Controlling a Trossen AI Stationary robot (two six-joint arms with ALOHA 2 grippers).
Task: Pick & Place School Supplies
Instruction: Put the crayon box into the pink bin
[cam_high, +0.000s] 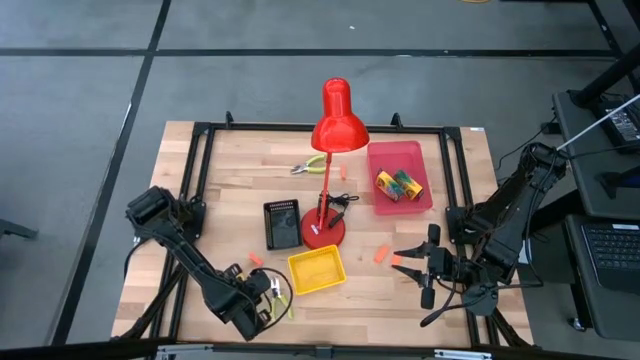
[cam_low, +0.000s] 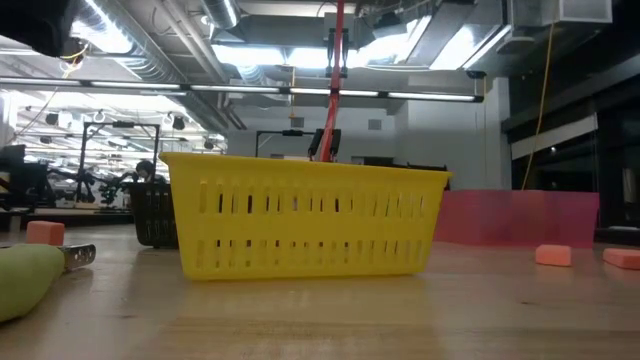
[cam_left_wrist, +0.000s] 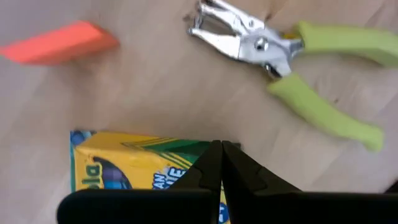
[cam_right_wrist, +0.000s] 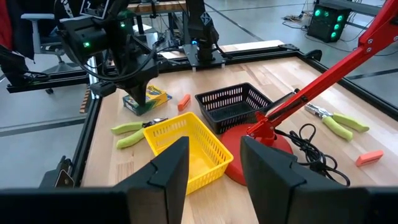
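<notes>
My left gripper (cam_left_wrist: 222, 149) is shut and points down over a yellow-and-green crayon box (cam_left_wrist: 134, 168) that lies flat on the table near its front left corner. Beside the box lie pliers (cam_left_wrist: 292, 53) with yellow-green handles and an orange piece (cam_left_wrist: 59, 42). Two more crayon boxes (cam_high: 398, 184) lie in the pink tray (cam_high: 425, 160). A second pair of pliers (cam_high: 312, 165) lies at the far side. My right gripper (cam_right_wrist: 211, 165) hangs open above the table's front right, with nothing between its fingers. My left gripper's shut fingertips (cam_right_wrist: 138, 92) come from above at the crayon box's top face (cam_left_wrist: 186, 163), near one long edge. I cannot tell whether they touch it or stand just above it. The box lies flat on the table.
A yellow tray (cam_high: 316, 270) stands at the front middle and a black tray (cam_high: 282, 224) behind it. The red desk lamp's base (cam_high: 322, 234) sits mid-table with its cord (cam_right_wrist: 308, 146) trailing. Orange pieces (cam_high: 382, 256) lie near my right gripper. A black frame (cam_high: 200, 150) borders the table.
</notes>
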